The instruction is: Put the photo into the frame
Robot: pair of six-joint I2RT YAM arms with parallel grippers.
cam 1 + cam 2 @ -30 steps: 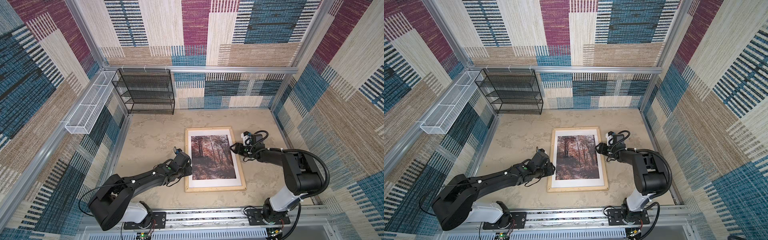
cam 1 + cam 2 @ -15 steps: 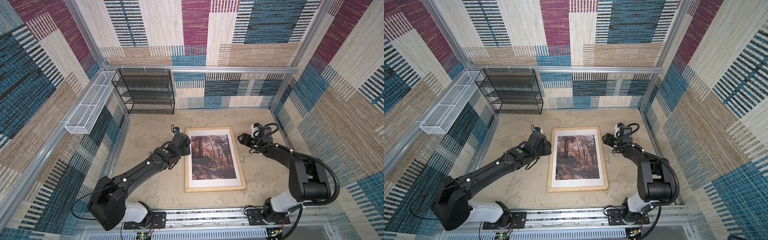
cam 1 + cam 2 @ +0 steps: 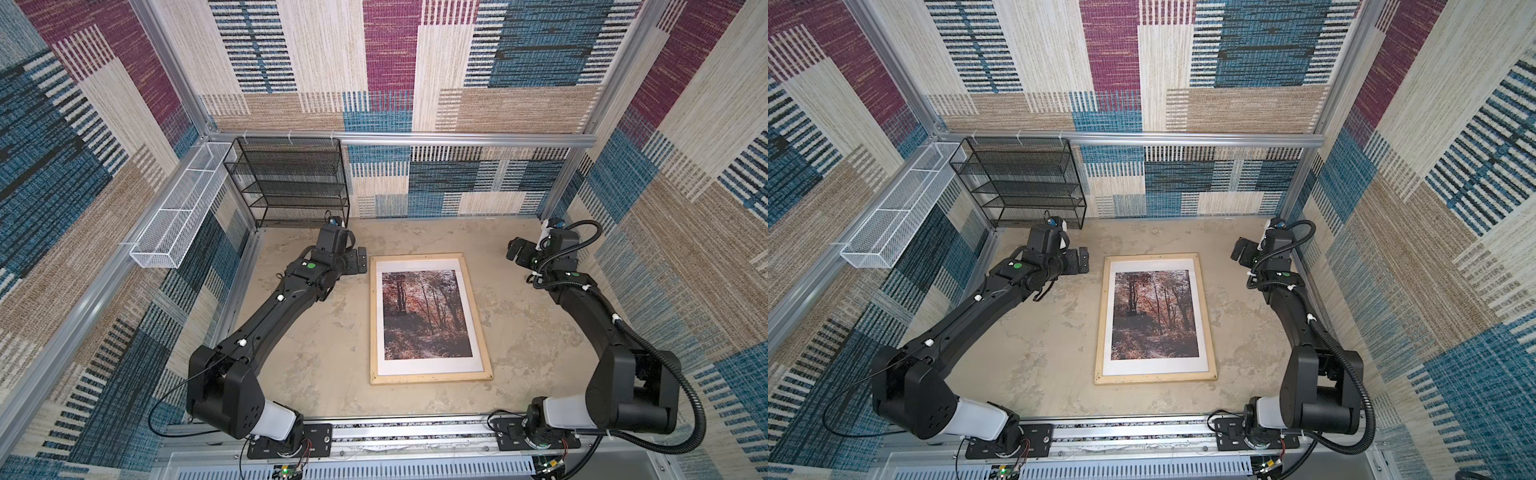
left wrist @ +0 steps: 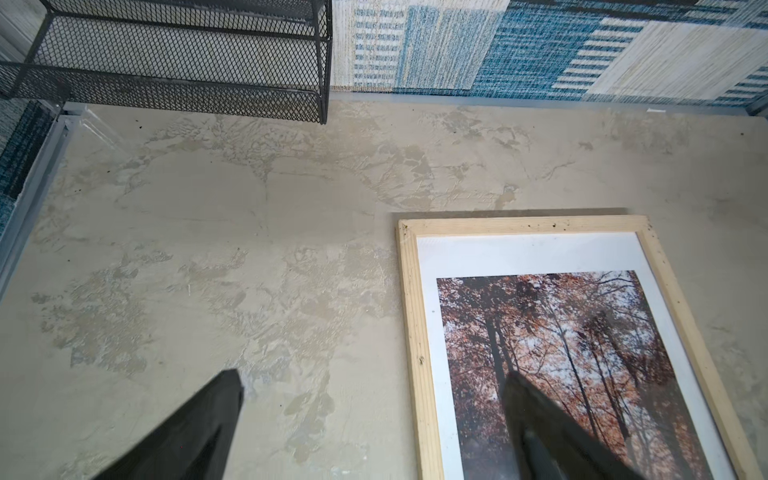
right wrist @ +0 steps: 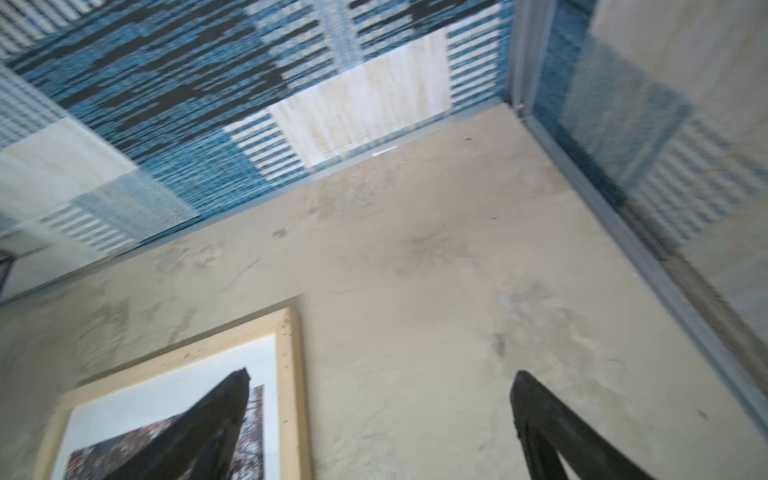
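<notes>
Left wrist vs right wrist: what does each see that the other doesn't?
Left wrist only: the black mesh shelf, of which the right wrist shows at most a dark sliver, and the open left gripper. Right wrist only: the corner post and side wall by the right arm, plus the open right gripper; this view is blurred. Both: the frame flat on the table, the photo inside it with a white border.

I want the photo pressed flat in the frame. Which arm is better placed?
Left, likely: the left end effector, open, hangs beside the frame at its far corner, near the photo; the right end effector sits farther off, by the side wall.
</notes>
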